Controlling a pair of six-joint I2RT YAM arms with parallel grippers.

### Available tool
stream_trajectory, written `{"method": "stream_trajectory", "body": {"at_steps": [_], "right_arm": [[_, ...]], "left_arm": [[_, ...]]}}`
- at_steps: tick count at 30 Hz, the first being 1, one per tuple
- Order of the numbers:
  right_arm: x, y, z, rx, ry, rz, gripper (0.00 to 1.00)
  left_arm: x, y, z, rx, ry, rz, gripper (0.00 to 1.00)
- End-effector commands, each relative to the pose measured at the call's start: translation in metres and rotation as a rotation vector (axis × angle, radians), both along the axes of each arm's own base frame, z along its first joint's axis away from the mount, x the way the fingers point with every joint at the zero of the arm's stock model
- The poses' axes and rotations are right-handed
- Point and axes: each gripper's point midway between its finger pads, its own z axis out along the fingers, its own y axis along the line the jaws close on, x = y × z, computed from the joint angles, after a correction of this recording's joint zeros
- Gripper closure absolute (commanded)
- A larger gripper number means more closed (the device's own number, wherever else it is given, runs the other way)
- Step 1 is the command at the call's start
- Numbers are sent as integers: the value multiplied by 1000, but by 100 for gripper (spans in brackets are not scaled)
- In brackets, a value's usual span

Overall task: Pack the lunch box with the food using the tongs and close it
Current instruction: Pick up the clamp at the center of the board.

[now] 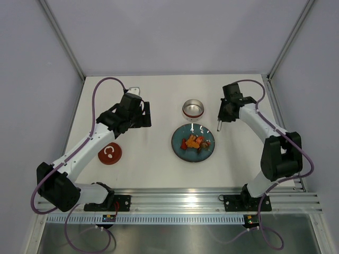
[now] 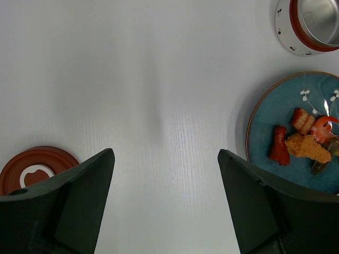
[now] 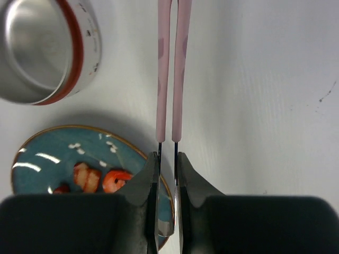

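The white table (image 1: 153, 159) fills the middle of the overhead view. On it, slightly right of centre, sits the teal plate (image 1: 193, 156).

At centre left the left gripper (image 2: 165, 159) hangs over bare table with its fingers spread wide and nothing between them. At upper right the right gripper (image 3: 168, 159) has its fingers drawn in close around the tongs.

The lunch box (image 1: 193, 109) stands just above the plate in the overhead view, near it but apart from it. It is a round steel tin with a red band at the rim, it is uncovered, and I can see no food in it. Its red lid (image 1: 110, 154), white curl facing up, lies flat at the left of the frame, well apart from the tin.

The tongs (image 3: 181, 69) run from the right gripper's fingers straight up the wrist picture. Their two pale arms are squeezed almost together, parallel, with only a thin slit between them. Nothing is caught along the visible length; the handle end passes out of the top of the frame. From overhead their free end shows just beside the plate's upper right edge; whether it touches the table I cannot tell.

The food (image 1: 193, 143), small orange and red scraps, is heaped at the plate's centre.
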Motion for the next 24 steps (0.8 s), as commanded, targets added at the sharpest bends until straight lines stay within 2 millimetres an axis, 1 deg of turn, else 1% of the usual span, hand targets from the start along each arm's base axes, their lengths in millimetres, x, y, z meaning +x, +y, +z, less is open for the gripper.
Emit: {"method": "stream_trajectory", "body": {"at_steps": [1,2,4,5,7,8,10,11,12,13,14,16,19,22,24], "right_arm": [[-32,7,27,55,32,23,92],[-38,8,36,70,25,33,92],[-54,9,43,80,52,45,91],[-60,11,54,93,37,56,91],[-77,9,61,92,60,55,91],[-86,12,70,121,54,69,91],[-105,12,78,140,65,71,90],[-112,15,79,156,76,73,90],[-123,16,79,159,98,78,89],[-130,16,84,166,91,81,88],[-138,18,82,178,112,86,86],[-156,18,81,182,146,92,85],[-174,22,83,212,170,108,84],[-186,27,82,237,192,124,83],[-190,28,81,238,205,126,81]], "left_arm": [[11,-7,21,-31,-59,-14,17],[11,-7,21,-30,-59,-15,17],[11,-5,22,-28,-63,-8,17],[11,-4,22,-25,-66,-8,17],[10,-3,25,-27,-74,-1,16],[10,-2,25,-25,-75,-1,16],[11,-2,24,-26,-76,1,16],[11,-2,25,-26,-78,2,16],[11,-3,25,-30,-78,-1,16],[12,-4,25,-30,-79,-4,16],[12,-5,23,-29,-74,-9,16],[13,-6,23,-27,-72,-11,16],[14,-6,20,-22,-64,-15,16],[14,-6,17,-20,-61,-15,16],[14,-6,16,-21,-59,-15,16]]}}
